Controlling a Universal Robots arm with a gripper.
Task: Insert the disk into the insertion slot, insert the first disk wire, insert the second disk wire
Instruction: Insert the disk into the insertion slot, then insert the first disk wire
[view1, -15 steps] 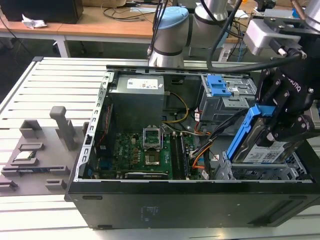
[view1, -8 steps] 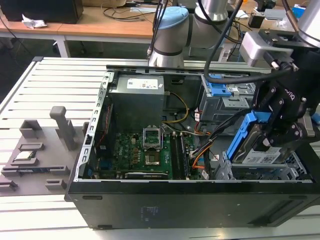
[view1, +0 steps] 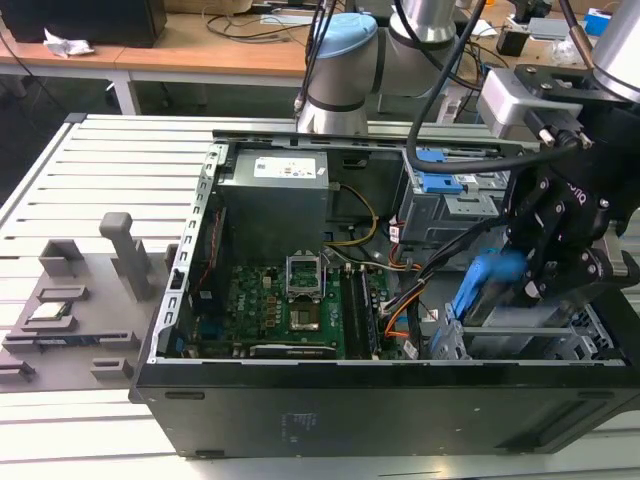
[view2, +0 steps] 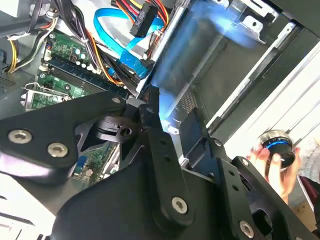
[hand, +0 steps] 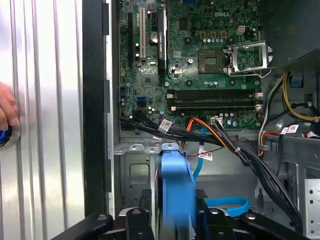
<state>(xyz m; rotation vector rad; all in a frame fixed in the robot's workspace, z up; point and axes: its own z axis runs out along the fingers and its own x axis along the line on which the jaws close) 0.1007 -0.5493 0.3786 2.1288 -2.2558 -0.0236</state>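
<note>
The disk (view1: 487, 283), in its bright blue carrier, has just been let go from my gripper (view1: 540, 268), which is open. It is at the mouth of the insertion slot (view1: 520, 338), the silver drive cage in the case's near corner at the exterior view's right. In the first wrist view the blue carrier (hand: 175, 192) sits between my black fingers (hand: 212, 220), just over the cage (hand: 134, 172). The second wrist view shows the carrier (view2: 187, 47) blurred beside the cage wall. A blue flat cable (view2: 117, 32) and a black connector (view2: 143, 17) on coloured wires lie loose near the cage.
The open black case (view1: 330, 410) lies on a slatted metal table (view1: 90, 160), with the green motherboard (view1: 290, 300) and power supply (view1: 280, 195) inside. Black and orange cable bundles (hand: 220, 140) cross beside the cage. A grey fixture (view1: 80, 300) sits at the exterior view's left. A person's hand (view2: 275, 162) holds a round knob.
</note>
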